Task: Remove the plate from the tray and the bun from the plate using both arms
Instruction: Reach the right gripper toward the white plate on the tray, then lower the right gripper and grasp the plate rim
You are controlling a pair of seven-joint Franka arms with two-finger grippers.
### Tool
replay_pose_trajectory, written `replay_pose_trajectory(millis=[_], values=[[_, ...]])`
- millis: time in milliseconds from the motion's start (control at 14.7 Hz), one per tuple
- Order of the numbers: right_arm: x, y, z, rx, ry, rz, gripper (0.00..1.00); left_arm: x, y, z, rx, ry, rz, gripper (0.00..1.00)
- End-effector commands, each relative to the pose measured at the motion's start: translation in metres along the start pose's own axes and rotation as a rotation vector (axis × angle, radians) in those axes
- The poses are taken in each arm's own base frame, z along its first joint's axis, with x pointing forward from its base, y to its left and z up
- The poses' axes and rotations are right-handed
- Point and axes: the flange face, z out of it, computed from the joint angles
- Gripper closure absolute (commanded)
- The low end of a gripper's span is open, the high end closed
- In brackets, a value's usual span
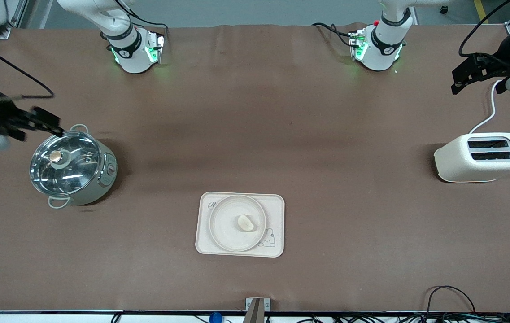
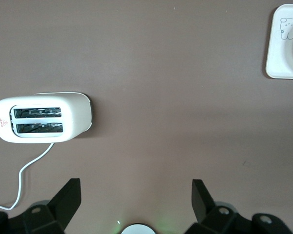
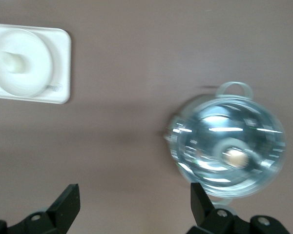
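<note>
The round cream plate [image 1: 224, 224] lies on the rectangular cream tray [image 1: 277, 206] near the table's front middle. The small pale bun [image 1: 246, 223] rests on the plate. My right gripper [image 1: 39, 127] is open and empty in the air beside the pot, at the right arm's end of the table. My left gripper [image 1: 477, 80] is open and empty in the air above the toaster's end of the table. The right wrist view shows its open gripper [image 3: 135, 200], the tray [image 3: 61, 68], the plate [image 3: 38, 75] and the bun [image 3: 14, 62]. The left wrist view shows its open gripper [image 2: 136, 195] and a tray corner [image 2: 283, 53].
A steel pot with a glass lid [image 1: 73, 166] stands at the right arm's end; it also shows in the right wrist view [image 3: 229, 151]. A white two-slot toaster [image 1: 483, 157] with a white cord stands at the left arm's end, and shows in the left wrist view [image 2: 43, 119].
</note>
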Motion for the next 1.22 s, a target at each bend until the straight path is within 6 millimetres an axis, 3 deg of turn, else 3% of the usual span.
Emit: replay_pose_trajectory(millis=[0,204,340,543,679,883,1154], values=[[0.039,-0.020,0.064,0.083,-0.028,0.088,0.00,0.001,0.002,0.002,0.001,-0.014,0.011,0.00],[0.072,-0.082,0.148,0.103,-0.013,0.139,0.00,0.002,0.002,0.003,0.001,-0.016,0.015,0.00],[0.089,-0.122,0.219,0.122,-0.019,0.211,0.00,0.002,0.002,0.003,0.002,-0.016,0.015,0.00],[0.103,-0.186,0.302,0.102,0.028,0.249,0.00,0.003,0.002,0.004,0.005,-0.018,0.013,0.00],[0.111,-0.200,0.346,0.106,0.092,0.276,0.00,0.003,0.002,0.004,0.005,-0.018,0.015,0.00],[0.122,-0.212,0.382,0.129,0.135,0.287,0.17,0.003,0.001,0.003,0.005,-0.015,0.013,0.00],[0.142,-0.230,0.404,0.154,0.162,0.321,0.38,0.003,0.001,0.002,0.005,-0.014,0.013,0.00]])
